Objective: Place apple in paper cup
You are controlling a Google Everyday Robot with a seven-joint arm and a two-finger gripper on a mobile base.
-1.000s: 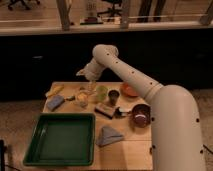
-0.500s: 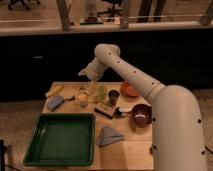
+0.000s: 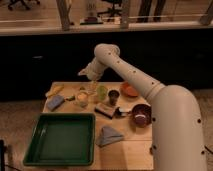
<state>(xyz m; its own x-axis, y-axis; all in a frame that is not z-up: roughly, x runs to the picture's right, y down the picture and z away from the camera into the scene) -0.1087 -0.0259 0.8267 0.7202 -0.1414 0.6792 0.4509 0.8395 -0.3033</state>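
The paper cup [image 3: 81,99] is a small pale cup standing on the wooden table [image 3: 125,150], left of the light green cup [image 3: 102,93]. My gripper [image 3: 91,86] hangs from the white arm [image 3: 125,70], just above and a little right of the paper cup, between it and the green cup. The apple does not show as a separate thing. It may be hidden at the gripper or inside the cup's mouth, and I cannot tell which.
A banana [image 3: 55,90] and a blue sponge [image 3: 55,102] lie at the table's left. A dark brown cup [image 3: 114,96], an orange plate [image 3: 129,90] and a dark red bowl [image 3: 141,114] stand to the right. A green tray [image 3: 62,138] and a grey-blue cloth [image 3: 109,134] are in front.
The arm and gripper have stayed practically in place above the cups. Nothing on the table has visibly moved.
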